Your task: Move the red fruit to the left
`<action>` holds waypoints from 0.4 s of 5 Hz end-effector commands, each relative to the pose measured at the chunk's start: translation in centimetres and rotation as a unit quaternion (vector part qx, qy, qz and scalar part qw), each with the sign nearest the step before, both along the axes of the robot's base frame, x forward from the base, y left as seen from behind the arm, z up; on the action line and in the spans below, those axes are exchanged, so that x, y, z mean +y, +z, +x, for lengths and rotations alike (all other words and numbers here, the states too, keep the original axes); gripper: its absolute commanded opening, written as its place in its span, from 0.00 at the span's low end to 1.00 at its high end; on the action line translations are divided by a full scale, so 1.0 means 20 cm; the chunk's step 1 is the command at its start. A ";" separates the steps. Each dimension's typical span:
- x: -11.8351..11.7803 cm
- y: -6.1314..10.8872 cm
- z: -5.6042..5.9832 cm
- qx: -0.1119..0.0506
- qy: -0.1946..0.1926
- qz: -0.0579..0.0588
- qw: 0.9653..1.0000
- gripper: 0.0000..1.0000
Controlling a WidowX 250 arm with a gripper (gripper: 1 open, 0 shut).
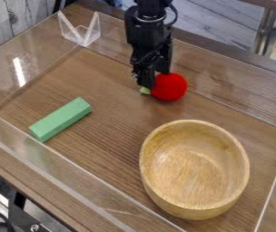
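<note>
A: Where's the fruit [169, 86]?

B: On the table [104, 154], touching or nearly touching the gripper [147, 80] on its right as the camera sees it. The gripper points straight down, fingertips at about the fruit's height, right over the green stem end.

A: Is it holding it?

B: Not that I can see. The red ball sits beside the fingers, not between them. The jaws look partly apart, but the dark fingers blur together, so I wouldn't say how wide.

A: What could go wrong from here?

B: My guess: the grip lands on the leafy stem only, or on the ball's edge. A round toy pinched off-centre would likely squirt out and roll, probably away from the gripper toward the right, the wrong way for this task.

A: Anything nearby for it to hit?

B: The bowl [196, 169] lies below and to the gripper's right, well apart, though a rolling fruit could reach it. The block [61, 119] is down to the gripper's left, also well apart, roughly where a leftward move heads, so the fruit may bump it if set down carelessly. The clear wall [32, 54] rings the table and would stop a runaway.
</note>
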State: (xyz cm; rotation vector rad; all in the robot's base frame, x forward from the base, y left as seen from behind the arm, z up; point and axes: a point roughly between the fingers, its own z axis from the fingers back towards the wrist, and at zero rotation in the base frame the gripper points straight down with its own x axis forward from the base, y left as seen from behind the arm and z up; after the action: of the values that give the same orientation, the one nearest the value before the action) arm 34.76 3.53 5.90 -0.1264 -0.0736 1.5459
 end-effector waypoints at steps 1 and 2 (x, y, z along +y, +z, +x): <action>0.03 0.15 0.03 -0.026 0.009 -0.012 1.000 0.00; 0.07 0.26 0.02 -0.035 0.019 -0.030 0.999 0.00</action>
State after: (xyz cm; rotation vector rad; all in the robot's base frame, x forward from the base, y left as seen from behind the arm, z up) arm 34.44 4.56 8.39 -0.1767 -0.0094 1.5899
